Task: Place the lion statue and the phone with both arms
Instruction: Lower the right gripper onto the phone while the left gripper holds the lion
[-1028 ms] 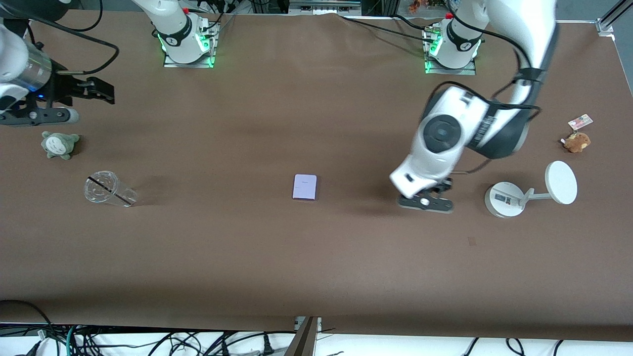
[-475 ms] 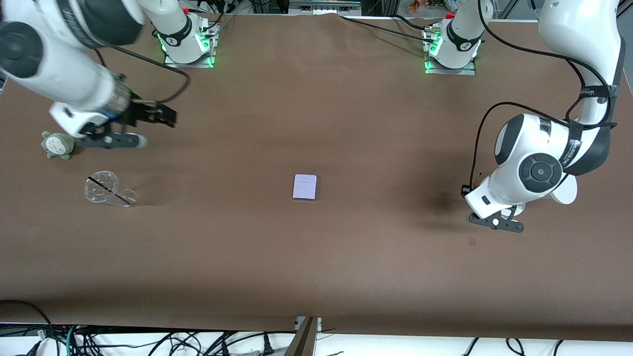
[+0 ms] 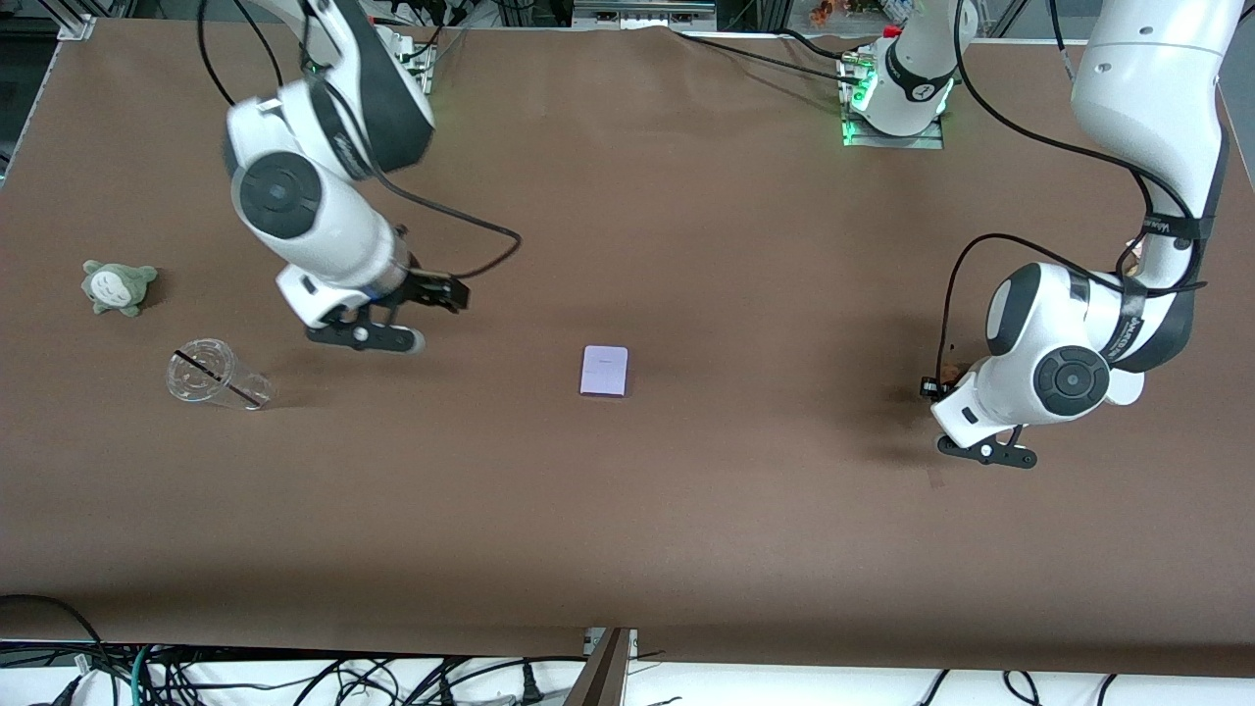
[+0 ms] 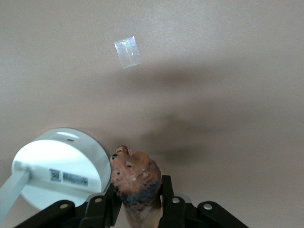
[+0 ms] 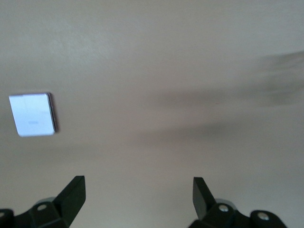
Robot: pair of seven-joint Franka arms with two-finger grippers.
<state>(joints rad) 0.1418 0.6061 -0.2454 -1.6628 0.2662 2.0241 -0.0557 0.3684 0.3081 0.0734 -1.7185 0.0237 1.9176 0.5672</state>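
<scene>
The lion statue (image 4: pixel 135 178), orange-brown with a darker mane, is gripped between the fingers of my left gripper (image 4: pixel 137 199). In the front view, the left gripper (image 3: pixel 936 384) hangs low over the table beside the white stand, and a sliver of the statue (image 3: pixel 949 372) shows. The phone (image 3: pixel 604 371), a pale lavender slab, lies flat at mid-table. My right gripper (image 3: pixel 451 294) is open and empty over bare table, between the cup and the phone. In the right wrist view its fingers (image 5: pixel 71 194) stand wide apart, with the phone (image 5: pixel 32 114) off to one side.
A white round-based stand (image 4: pixel 57 166) is right beside the left gripper, mostly hidden by the left arm in the front view. A grey-green plush (image 3: pixel 118 287) and a tipped clear cup (image 3: pixel 211 378) lie at the right arm's end. A tape patch (image 3: pixel 936 479) marks the table.
The right arm swung from over the grey-green plush toward mid-table. The left gripper moved with the statue toward the left arm's end, to beside the stand, and is still lowering.
</scene>
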